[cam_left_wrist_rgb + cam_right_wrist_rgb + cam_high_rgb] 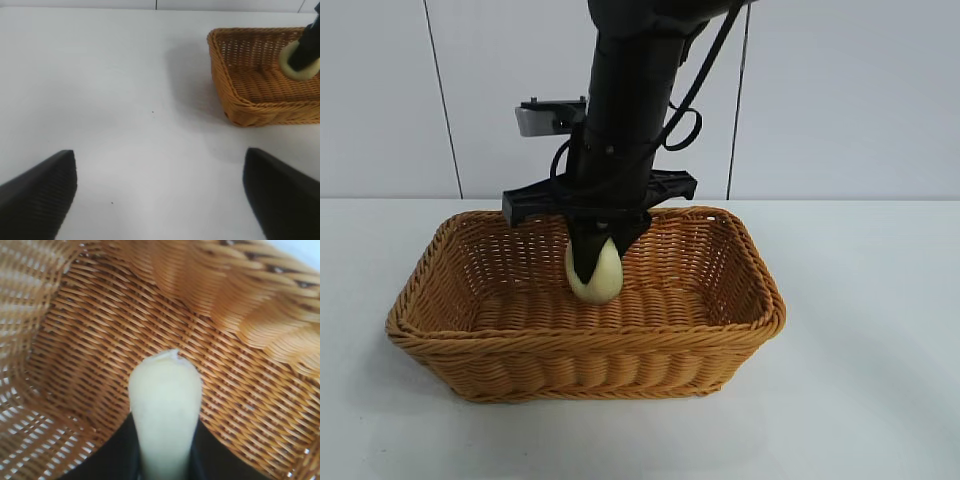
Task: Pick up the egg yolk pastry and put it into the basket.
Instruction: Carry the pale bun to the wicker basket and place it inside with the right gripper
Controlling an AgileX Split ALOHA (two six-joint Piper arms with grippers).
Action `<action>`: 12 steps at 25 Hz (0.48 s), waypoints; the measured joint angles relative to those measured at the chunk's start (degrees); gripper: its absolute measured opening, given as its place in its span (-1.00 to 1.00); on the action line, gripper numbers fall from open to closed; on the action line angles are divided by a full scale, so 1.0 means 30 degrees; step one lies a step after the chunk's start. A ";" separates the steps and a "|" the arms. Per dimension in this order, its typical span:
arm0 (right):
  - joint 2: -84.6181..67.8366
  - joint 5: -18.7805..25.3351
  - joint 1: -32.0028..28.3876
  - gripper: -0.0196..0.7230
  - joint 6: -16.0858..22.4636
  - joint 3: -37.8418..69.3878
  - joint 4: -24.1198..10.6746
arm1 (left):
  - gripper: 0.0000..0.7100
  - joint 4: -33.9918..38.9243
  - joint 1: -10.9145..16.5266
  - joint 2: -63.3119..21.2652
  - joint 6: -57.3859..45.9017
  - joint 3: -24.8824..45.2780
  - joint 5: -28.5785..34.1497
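Pinched between my right pincer's (pixel 592 262) dark fingers, right up against my wrist camera, sits the egg yolk pastry (pixel 165 405), a pale cream lump with a smooth matte skin that narrows to a small ragged tip. My fingers are drawn in close and press on both its sides, so the pincer is nearly closed around it and has nothing else in its hold. Below the pastry and all around my pincer spreads the orange-brown weave of the basket (pixel 760 300): its floor lies under the tip, and its sloping walls rise on every side. From the outside view my pincer points steeply down inside the braided rim, with the pastry hanging at its tip beneath the rim line and above the woven floor; whether it touches that floor I cannot tell. Well away from my right pincer, my left pincer (pixel 160 192) rests parked over the bare white table (pixel 880 400), its two dark fingers spread wide and holding nothing, with the basket off to one side beyond it.
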 joint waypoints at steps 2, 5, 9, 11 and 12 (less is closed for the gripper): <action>0.0017 -0.0012 0.0000 -0.56 0.0018 0.0000 0.0020 | 0.96 0.0000 0.0000 0.0000 0.0000 0.0000 0.0000; 0.0017 -0.0038 0.0000 -0.25 0.0018 0.0000 0.0054 | 0.96 0.0000 0.0000 0.0000 0.0000 0.0000 0.0000; -0.0001 0.0219 0.0000 0.48 0.0018 0.0000 0.0035 | 0.96 0.0000 0.0000 0.0000 0.0000 0.0000 0.0000; -0.0120 0.0475 0.0000 0.62 0.0018 0.0000 -0.0028 | 0.96 0.0000 0.0000 0.0000 0.0000 0.0000 0.0000; -0.0230 0.0530 0.0000 0.65 0.0018 0.0000 -0.0028 | 0.96 0.0000 0.0000 0.0000 0.0000 0.0000 0.0000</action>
